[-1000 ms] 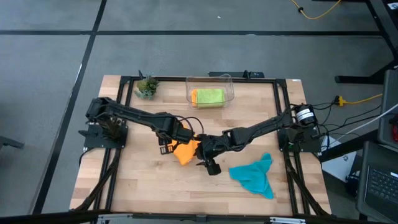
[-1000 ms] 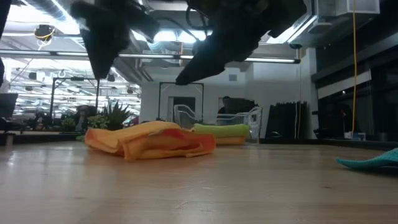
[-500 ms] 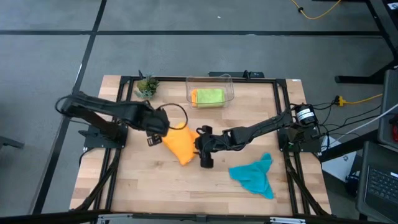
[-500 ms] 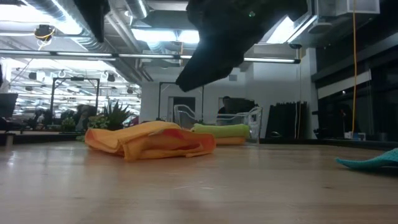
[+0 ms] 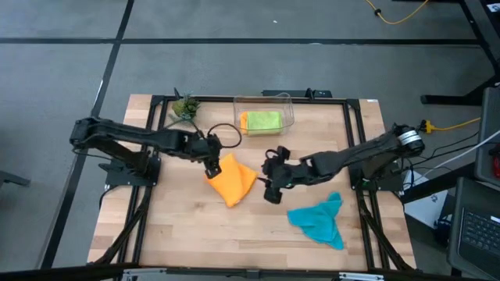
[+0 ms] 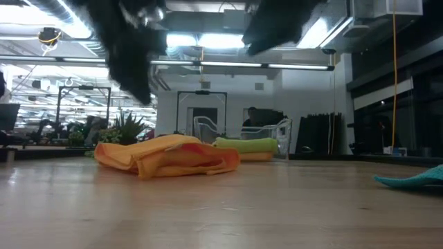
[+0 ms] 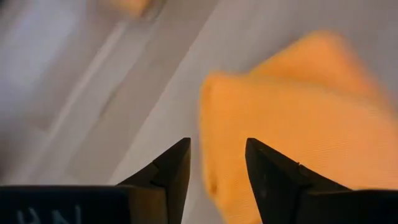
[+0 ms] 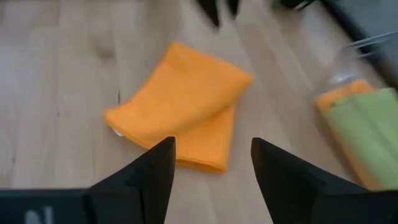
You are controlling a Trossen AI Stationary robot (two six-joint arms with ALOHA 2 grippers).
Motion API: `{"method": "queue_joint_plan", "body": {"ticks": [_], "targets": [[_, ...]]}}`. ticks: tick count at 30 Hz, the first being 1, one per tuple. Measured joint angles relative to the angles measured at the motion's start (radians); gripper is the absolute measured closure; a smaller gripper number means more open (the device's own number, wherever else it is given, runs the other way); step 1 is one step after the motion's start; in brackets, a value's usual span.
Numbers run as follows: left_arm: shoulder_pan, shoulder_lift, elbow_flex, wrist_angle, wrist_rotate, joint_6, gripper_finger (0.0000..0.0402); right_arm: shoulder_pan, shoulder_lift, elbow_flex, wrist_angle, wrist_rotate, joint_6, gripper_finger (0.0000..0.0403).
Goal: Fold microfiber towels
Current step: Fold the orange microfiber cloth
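Orange microfiber towel (image 5: 231, 179) lies folded, slightly lumpy, mid-table in front of the clear bin (image 5: 264, 114). Left gripper (image 5: 212, 167) hovers at its left corner, fingers parted, empty. Right gripper (image 5: 270, 181) beside it, spread, empty.

We see a grey floor (image 5: 234, 70) crossed by dark seams at the frame's top, and bright ceiling strip lights (image 6: 208, 41) in the low view's upper half.

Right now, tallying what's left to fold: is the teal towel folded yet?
No, the teal towel lies crumpled and unfolded on the table.
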Motion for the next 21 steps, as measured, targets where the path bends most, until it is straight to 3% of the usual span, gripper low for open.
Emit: {"method": "queue_joint_plan", "body": {"ticks": [5,8,13,17,21], "targets": [[0.016,0.078,-0.200,0.251,-0.109,-0.174,0.0255,0.036,-0.076,0.000,-0.038,0.099,0.010,0.0189],[0.001,0.112,-0.253,0.379,-0.117,-0.227,0.0255,0.053,-0.093,0.000,-0.051,0.129,0.004,0.0189],[-0.052,0.199,-0.259,0.391,-0.036,-0.255,0.0262,0.060,-0.097,-0.001,-0.067,0.131,-0.041,0.0189],[-0.118,0.283,-0.250,0.537,0.022,-0.316,0.0277,0.060,-0.097,-0.001,-0.075,0.134,-0.043,0.0189],[-0.207,0.309,-0.201,0.572,0.141,-0.425,0.0289,0.060,-0.096,-0.001,-0.102,0.133,-0.047,0.0189]]}}
